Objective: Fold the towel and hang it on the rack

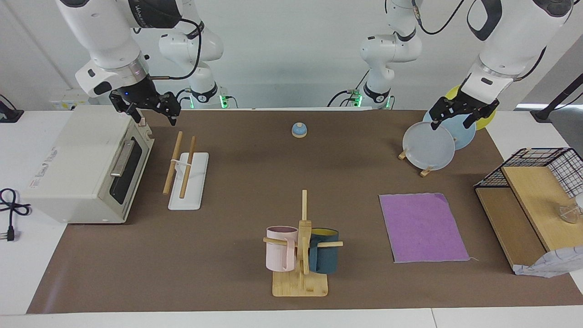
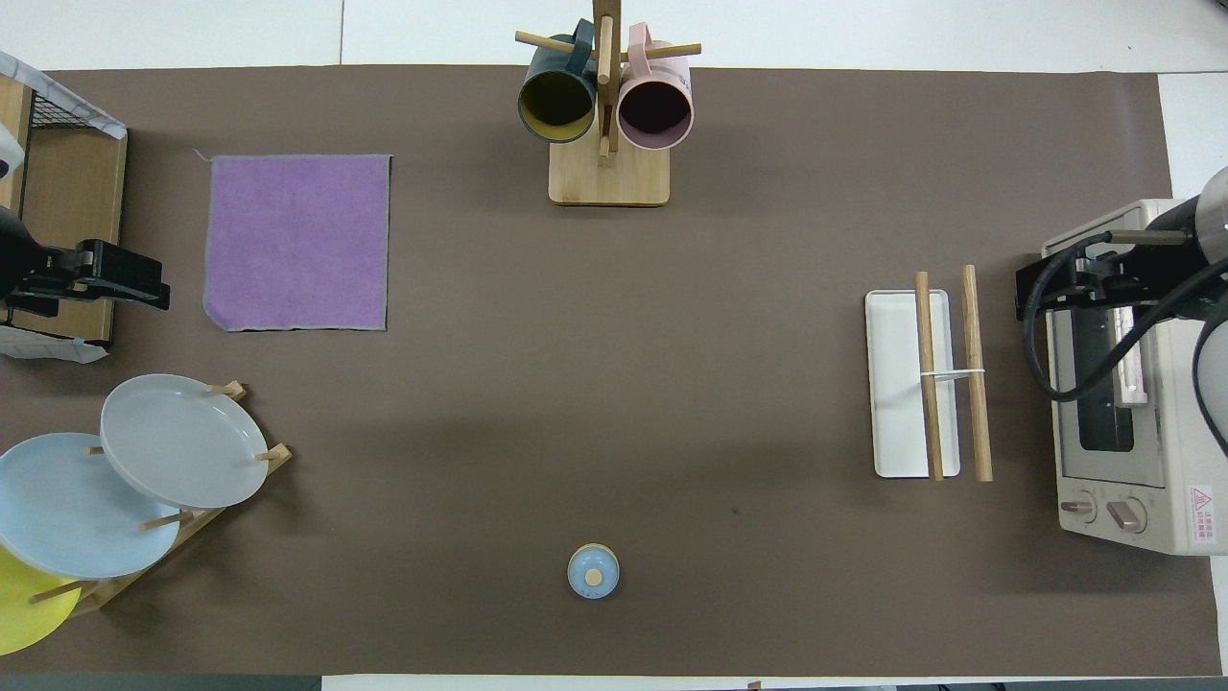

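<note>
The purple towel [image 1: 423,228] lies flat and unfolded on the brown mat toward the left arm's end of the table, one corner turned over; it also shows in the overhead view [image 2: 299,242]. The rack [image 1: 186,171], two wooden rods on a white base, stands toward the right arm's end beside the toaster oven; it also shows in the overhead view [image 2: 926,384]. My left gripper [image 1: 453,124] hangs open and empty near the purple towel, also seen in the overhead view [image 2: 153,288]. My right gripper [image 1: 154,119] hangs open and empty over the toaster oven's corner, also seen in the overhead view [image 2: 1031,288].
A toaster oven [image 1: 82,168] stands at the right arm's end. A mug tree [image 1: 303,246] with a pink and a dark mug stands mid-table, farther from the robots. A plate stand [image 1: 428,146], a blue bell [image 1: 299,130], a wooden shelf with a wire basket [image 1: 537,182] and a pale cloth [image 1: 551,266] are there too.
</note>
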Action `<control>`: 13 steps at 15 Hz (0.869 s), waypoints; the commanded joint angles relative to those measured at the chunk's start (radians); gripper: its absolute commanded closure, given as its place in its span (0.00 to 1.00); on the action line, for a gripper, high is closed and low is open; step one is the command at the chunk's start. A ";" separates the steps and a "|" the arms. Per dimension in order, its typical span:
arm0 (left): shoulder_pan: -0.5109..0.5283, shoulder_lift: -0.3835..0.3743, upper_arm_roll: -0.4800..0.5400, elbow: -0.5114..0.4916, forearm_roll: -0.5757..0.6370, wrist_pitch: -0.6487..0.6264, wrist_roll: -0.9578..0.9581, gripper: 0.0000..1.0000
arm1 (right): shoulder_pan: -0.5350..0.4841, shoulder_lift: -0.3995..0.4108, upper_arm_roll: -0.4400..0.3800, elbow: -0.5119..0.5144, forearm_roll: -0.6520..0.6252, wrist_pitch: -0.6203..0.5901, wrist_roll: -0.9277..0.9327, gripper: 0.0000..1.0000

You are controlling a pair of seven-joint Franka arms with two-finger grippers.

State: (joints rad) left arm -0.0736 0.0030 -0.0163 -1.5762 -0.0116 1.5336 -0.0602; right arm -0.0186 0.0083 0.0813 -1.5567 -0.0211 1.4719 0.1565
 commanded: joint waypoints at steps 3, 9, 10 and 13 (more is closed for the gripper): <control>-0.011 -0.017 0.006 -0.016 0.021 0.010 0.003 0.00 | -0.004 -0.014 0.006 -0.014 0.017 0.001 0.001 0.00; -0.015 -0.027 0.006 -0.036 0.019 0.006 -0.019 0.00 | -0.004 -0.014 0.006 -0.014 0.017 0.001 0.001 0.00; -0.005 -0.034 0.004 -0.054 0.018 0.025 -0.020 0.00 | -0.004 -0.013 0.005 -0.014 0.017 0.001 0.001 0.00; 0.063 -0.034 0.010 -0.181 0.010 0.185 0.005 0.00 | -0.004 -0.013 0.006 -0.016 0.017 0.001 0.001 0.00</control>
State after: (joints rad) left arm -0.0584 -0.0004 -0.0099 -1.6271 -0.0108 1.5976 -0.0680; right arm -0.0186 0.0083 0.0818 -1.5567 -0.0211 1.4718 0.1565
